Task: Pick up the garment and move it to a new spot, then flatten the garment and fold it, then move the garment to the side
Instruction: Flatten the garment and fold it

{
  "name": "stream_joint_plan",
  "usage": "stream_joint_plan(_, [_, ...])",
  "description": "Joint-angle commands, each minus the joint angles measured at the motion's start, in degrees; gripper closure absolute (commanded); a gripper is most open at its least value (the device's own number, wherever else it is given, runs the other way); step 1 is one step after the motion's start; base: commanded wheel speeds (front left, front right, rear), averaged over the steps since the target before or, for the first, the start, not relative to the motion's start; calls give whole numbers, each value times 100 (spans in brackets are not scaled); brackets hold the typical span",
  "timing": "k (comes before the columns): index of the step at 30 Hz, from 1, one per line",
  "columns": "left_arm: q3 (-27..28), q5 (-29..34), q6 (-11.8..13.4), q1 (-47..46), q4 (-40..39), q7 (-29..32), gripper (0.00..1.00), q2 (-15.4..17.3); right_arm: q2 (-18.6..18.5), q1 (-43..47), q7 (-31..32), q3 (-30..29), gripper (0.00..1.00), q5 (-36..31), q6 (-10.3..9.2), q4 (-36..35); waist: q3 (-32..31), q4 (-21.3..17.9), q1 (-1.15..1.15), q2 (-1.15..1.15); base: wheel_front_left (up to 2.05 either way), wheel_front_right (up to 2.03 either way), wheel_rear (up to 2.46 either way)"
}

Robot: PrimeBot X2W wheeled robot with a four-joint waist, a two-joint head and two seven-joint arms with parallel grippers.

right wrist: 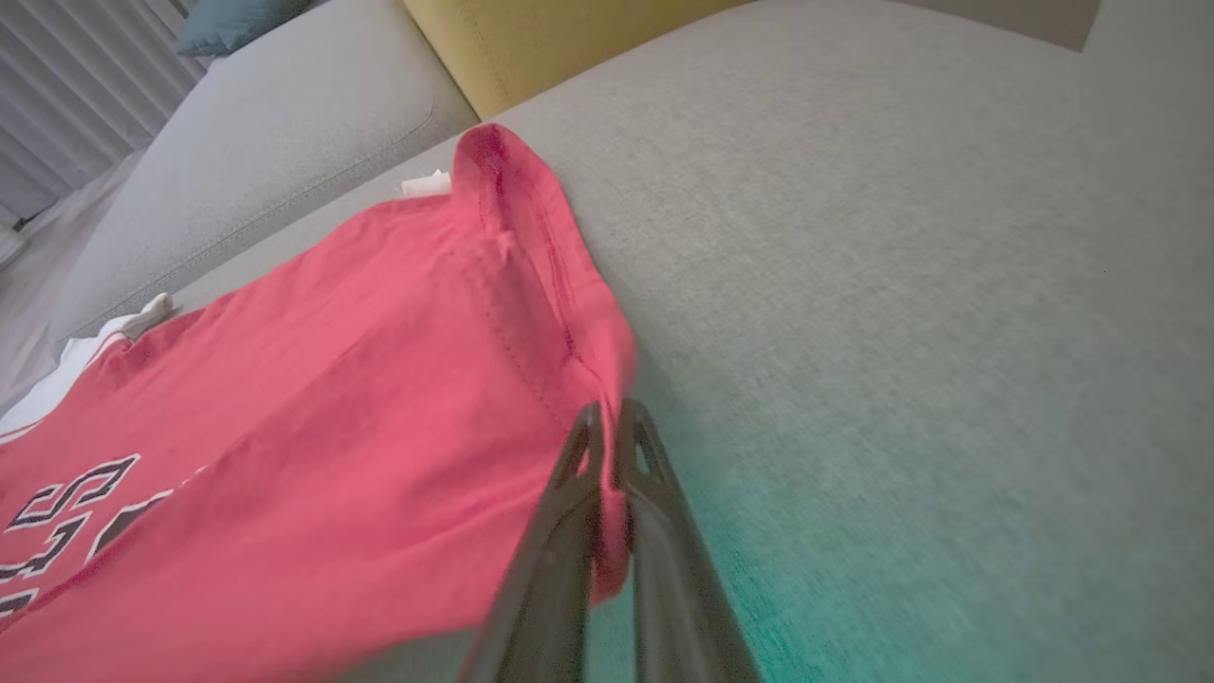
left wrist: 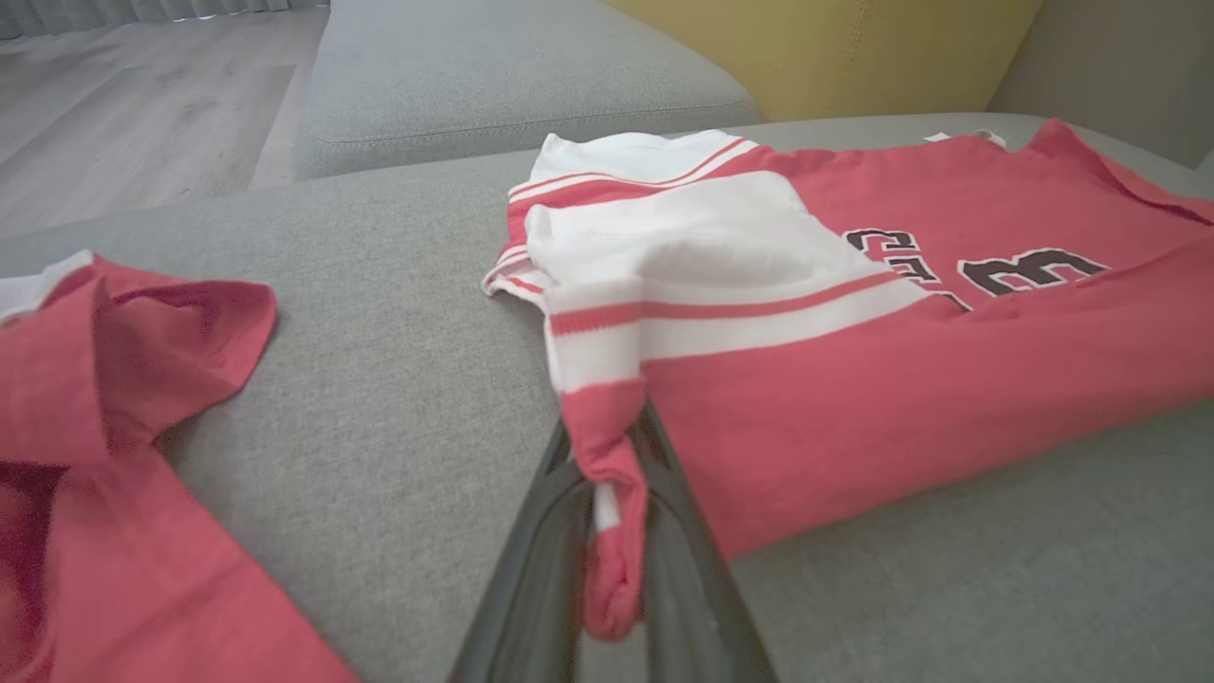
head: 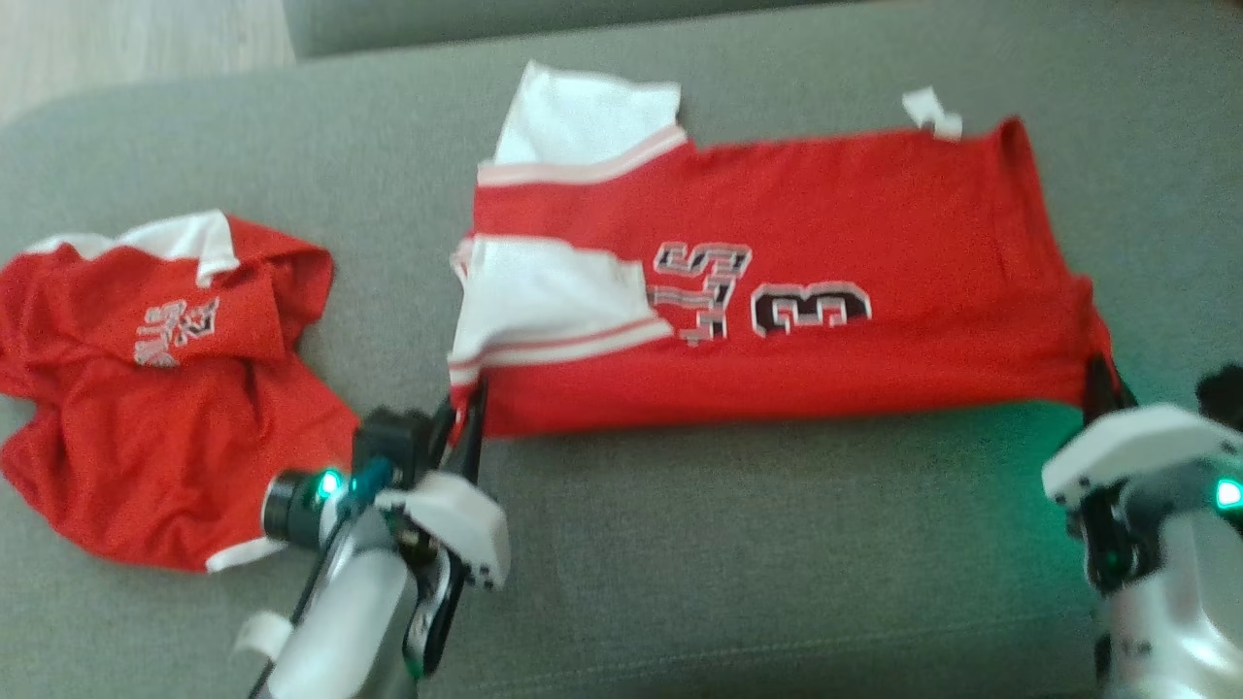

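Garment (head: 825, 252) lay folded flat across the grey cushion (head: 777, 563). Left gripper (head: 471, 408) was clamped on its near left corner, right gripper (head: 1097, 383) on its near right corner. Another red shirt (head: 146, 388) lay crumpled at the left.

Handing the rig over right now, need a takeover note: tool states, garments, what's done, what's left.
Left tool shut on the jersey at its near sleeve-side corner; right tool shut on its near hem corner.
Jersey lies spread on the grey cushion, white sleeve turned in over the chest. Crumpled red garment lies apart, to the left.
Done: flattened, apparently one fold in.
Left: finish folding, move aside.
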Motion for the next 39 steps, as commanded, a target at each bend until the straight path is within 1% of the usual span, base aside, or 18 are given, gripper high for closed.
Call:
stream_joint_plan(1, [206, -39, 19, -57, -154, -65, 100, 151, -103, 52, 35, 109, 100, 87, 37, -281, -234, -43, 0, 0, 0, 0, 0])
stream_joint_plan(5, [142, -83, 24, 286, -248, 1, 100, 202, -85, 506, 323, 56, 100, 248, 37, -691, -502, -72, 0, 0, 0, 0, 0])
stream_joint_plan(6, [61, -86, -1, 455, -347, 112, 100, 226, -73, 756, 539, 41, 100, 281, 37, -949, -593, -79, 0, 0, 0, 0, 0])
stream_joint_plan(11, [-157, -116, -64, 868, -689, 448, 100, 254, -26, 1348, 1066, -176, 100, 314, 37, -1706, -719, -84, 0, 0, 0, 0, 0])
stream_joint_plan(15, [-312, -173, -119, 1110, -825, 750, 100, 246, 5, 1710, 1432, -284, 100, 316, 37, -2113, -765, -90, 0, 0, 0, 0, 0])
stream_joint_plan(16, [-348, -183, -130, 1148, -835, 813, 100, 239, 9, 1774, 1479, -296, 78, 255, 37, -2178, -771, -90, 0, 0, 0, 0, 0])
stream_joint_plan(17, [-373, -211, -144, 1182, -842, 869, 99, 223, 12, 1815, 1485, -321, 5, 201, 37, -2247, -775, -93, 0, 0, 0, 0, 0])
stream_joint_plan(18, [-389, -234, -147, 1209, -841, 921, 68, 212, 14, 1830, 1481, -343, 0, 216, 37, -2295, -779, -98, 0, 0, 0, 0, 0])
stream_joint_plan(19, [-414, -226, -141, 1224, -836, 962, 32, 218, 15, 1831, 1473, -329, 0, 273, 37, -2319, -782, -107, 0, 0, 0, 0, 0])
stream_joint_plan(20, [-426, -220, -128, 1233, -839, 980, 0, 225, 16, 1823, 1445, -289, 0, 310, 37, -2349, -781, -120, 0, 0, 0, 0, 0])
stream_joint_plan(25, [-370, -229, -32, 1182, -919, 926, 0, 263, 18, 1691, 1030, -137, 0, 238, 37, -2600, -727, -193, 0, 0, 0, 0, 0])
stream_joint_plan(32, [-20, -264, 149, 710, -1271, 464, 0, 342, 18, 1408, 378, 261, 0, 26, 37, -2920, -474, -314, 0, 0, 0, 0, 0])
stream_joint_plan(37, [96, -208, 125, 125, -1381, 404, 0, 415, 19, 1149, 107, 600, 0, -138, 37, -3026, -186, -459, 0, 0, 0, 0, 0])
stream_joint_plan(39, [21, -72, 0, -328, -1334, 514, 0, 501, 19, 973, 31, 728, 0, -180, 37, -3062, 29, -533, 0, 0, 0, 0, 0])
